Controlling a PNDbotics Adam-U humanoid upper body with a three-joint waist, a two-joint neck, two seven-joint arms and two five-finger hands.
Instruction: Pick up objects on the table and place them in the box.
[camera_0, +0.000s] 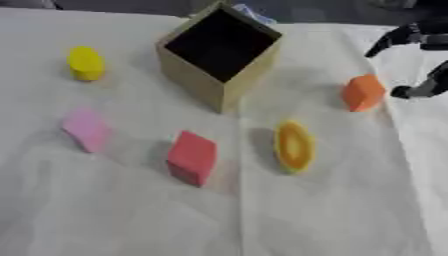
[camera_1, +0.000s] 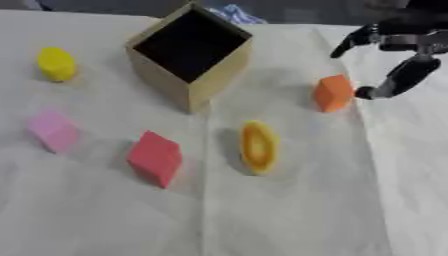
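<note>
An open tan box (camera_0: 219, 52) with a dark inside stands at the back middle of the table. A yellow block (camera_0: 86, 63) lies far left, a pink block (camera_0: 86, 128) in front of it, a red block (camera_0: 192, 157) near the middle, and a yellow-orange ring-like piece (camera_0: 295, 146) to its right. An orange block (camera_1: 333, 93) sits at the right. My right hand (camera_1: 398, 75) hangs just right of the orange block, fingers spread and open, holding nothing. One fingertip is close to the block; whether it touches it I cannot tell. My left hand is out of sight.
A white cloth (camera_0: 332, 210) covers the table, with a crease running forward from the box. A bluish object (camera_1: 234, 14) peeks out behind the box at the far edge.
</note>
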